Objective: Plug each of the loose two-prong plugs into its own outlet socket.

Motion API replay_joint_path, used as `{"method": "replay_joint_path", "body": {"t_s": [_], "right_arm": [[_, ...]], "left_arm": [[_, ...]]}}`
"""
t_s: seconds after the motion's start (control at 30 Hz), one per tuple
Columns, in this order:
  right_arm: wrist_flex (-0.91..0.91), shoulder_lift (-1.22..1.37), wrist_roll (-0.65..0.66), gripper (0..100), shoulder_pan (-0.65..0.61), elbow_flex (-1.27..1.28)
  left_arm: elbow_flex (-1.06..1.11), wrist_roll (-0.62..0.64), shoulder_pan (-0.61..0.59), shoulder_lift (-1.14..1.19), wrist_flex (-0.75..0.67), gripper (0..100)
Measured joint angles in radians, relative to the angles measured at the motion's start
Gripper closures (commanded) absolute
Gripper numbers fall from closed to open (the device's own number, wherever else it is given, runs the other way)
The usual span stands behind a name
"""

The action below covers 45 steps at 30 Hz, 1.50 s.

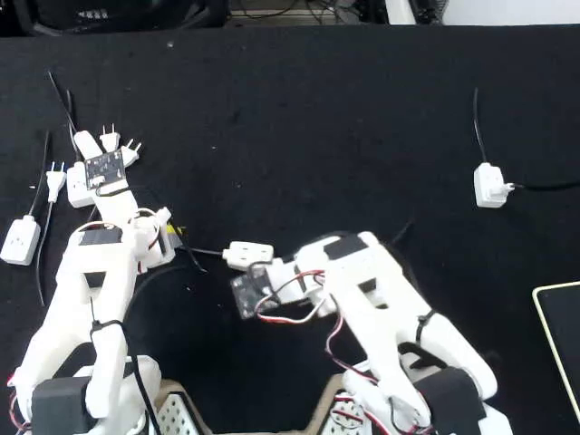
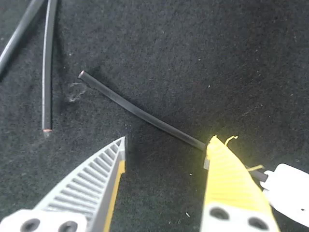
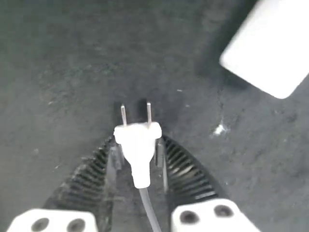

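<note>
1. Right gripper (image 3: 137,141): clenched on a white two-prong plug (image 3: 137,154) by its body. The prongs (image 3: 148,112) point out ahead and the white lead runs back between the jaws. Risk: the body is narrow, and I judge that an off-axis push would twist it in the pads.
2. Centre socket (image 1: 249,255), my reference. In the right wrist view a white block (image 3: 268,58), which I take to be this socket, lies near the held plug but off the line of the prongs. I cannot see its holes. Risk: a straight push from here would miss or strike the casing.
3. Nothing pins the centre socket to the black cloth (image 1: 317,100). Risk: the block would likely slide instead of taking the prongs.
4. Black lead (image 1: 204,251) runs from the centre socket toward the left arm. Risk: a snag there would drag the socket.
5. Left gripper (image 2: 166,142): released, jaws astride a black cable (image 2: 140,113), with the centre socket (image 2: 289,191) just beside the yellow finger (image 2: 227,179). Risk: closing here would catch cable, not socket.
6. Well apart from the centre socket, beyond the left arm, lie a loose plug (image 1: 111,138), another plug (image 1: 132,151), a third plug (image 1: 56,178) and a spare socket (image 1: 20,240). Risk: their cables crowd together and could tangle.
</note>
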Motion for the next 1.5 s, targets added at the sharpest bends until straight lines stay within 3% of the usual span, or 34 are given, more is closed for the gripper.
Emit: {"method": "replay_joint_path", "body": {"t_s": [0.33,0.43,0.57,0.67,1.27,1.37,1.5], "right_arm": [[0.258,0.006,-0.269,98.7,0.044,-0.207],[0.250,0.017,-0.387,97.1,0.046,-0.218],[0.173,0.052,-0.506,83.8,0.046,-0.189],[0.144,0.055,-0.554,84.8,0.046,-0.163],[0.038,0.187,-0.479,87.4,0.071,-0.163],[0.032,0.207,-0.437,98.8,0.071,-0.163],[0.031,0.209,-0.413,98.7,0.074,-0.163]], "left_arm": [[0.000,0.000,0.000,0.000,0.000,73],[0.000,0.000,0.000,0.000,0.000,73],[0.000,0.000,0.000,0.000,0.000,73],[0.000,0.000,0.000,0.000,0.000,73],[0.000,0.000,-0.029,0.000,0.000,73],[0.000,0.000,-0.048,0.000,0.000,73],[0.000,0.000,-0.048,0.000,0.000,73]]}}
